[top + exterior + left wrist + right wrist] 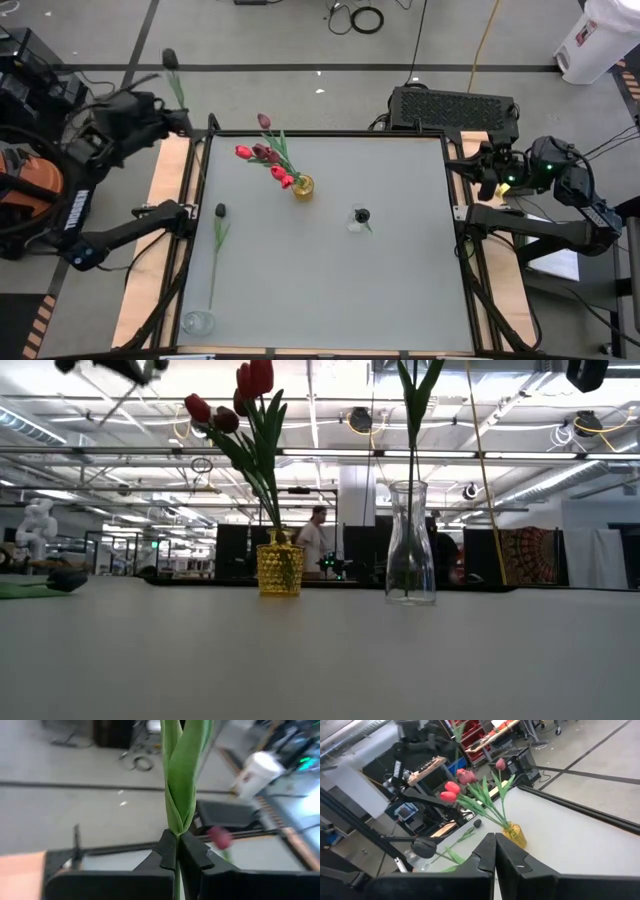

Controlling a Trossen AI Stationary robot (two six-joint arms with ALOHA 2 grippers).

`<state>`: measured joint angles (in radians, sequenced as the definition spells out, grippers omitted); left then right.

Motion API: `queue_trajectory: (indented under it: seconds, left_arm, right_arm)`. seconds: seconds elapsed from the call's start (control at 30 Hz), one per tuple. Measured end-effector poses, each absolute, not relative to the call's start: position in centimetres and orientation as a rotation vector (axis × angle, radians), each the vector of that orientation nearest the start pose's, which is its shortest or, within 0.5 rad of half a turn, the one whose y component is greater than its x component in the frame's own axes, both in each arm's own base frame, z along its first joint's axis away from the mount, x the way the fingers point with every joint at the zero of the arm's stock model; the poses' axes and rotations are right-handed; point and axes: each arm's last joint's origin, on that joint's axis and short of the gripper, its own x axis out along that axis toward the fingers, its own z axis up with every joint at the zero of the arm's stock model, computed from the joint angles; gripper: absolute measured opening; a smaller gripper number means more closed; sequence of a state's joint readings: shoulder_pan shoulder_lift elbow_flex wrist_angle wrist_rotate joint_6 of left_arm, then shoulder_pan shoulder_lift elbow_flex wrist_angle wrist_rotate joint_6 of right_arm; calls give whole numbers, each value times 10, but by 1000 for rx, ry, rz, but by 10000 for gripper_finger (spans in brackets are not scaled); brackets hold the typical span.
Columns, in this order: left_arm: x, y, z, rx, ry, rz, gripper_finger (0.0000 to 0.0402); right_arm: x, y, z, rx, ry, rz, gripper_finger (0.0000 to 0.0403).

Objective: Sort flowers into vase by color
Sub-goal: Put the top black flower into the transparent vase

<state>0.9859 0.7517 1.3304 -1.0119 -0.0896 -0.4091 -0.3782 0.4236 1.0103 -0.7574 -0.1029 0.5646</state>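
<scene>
Left gripper (177, 851) jaws pinching dark tulip (170, 58) stem, right gripper (495, 851) jaws pressed together, yellow vase (302, 187) mid-table.

I see a pale grey table (400, 270) framed by dark rails. Behind its far edge sits a black perforated box (452, 106). A coiled black cable (367, 18) lies on the floor beyond. In the low view, a person (316, 540) stands far back.

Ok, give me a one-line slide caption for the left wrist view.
Left tool shut on a green tulip stem, held up beyond the table's edge.
</scene>
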Motion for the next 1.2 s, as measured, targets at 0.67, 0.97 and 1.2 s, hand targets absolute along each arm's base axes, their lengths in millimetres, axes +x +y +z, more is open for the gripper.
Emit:
queue_trajectory:
  seconds: [0.67, 0.97, 1.2]
  left_arm:
    - [48, 53, 509, -347, -187, 572, 4]
    - [66, 68, 529, -342, -298, 301, 4]
    - [87, 76, 533, -331, -289, 151, 4]
  right_arm:
    - [42, -17, 381, 640, 47, -428, 0]
    - [42, -17, 381, 640, 48, -427, 0]
    - [42, -17, 381, 640, 48, -427, 0]
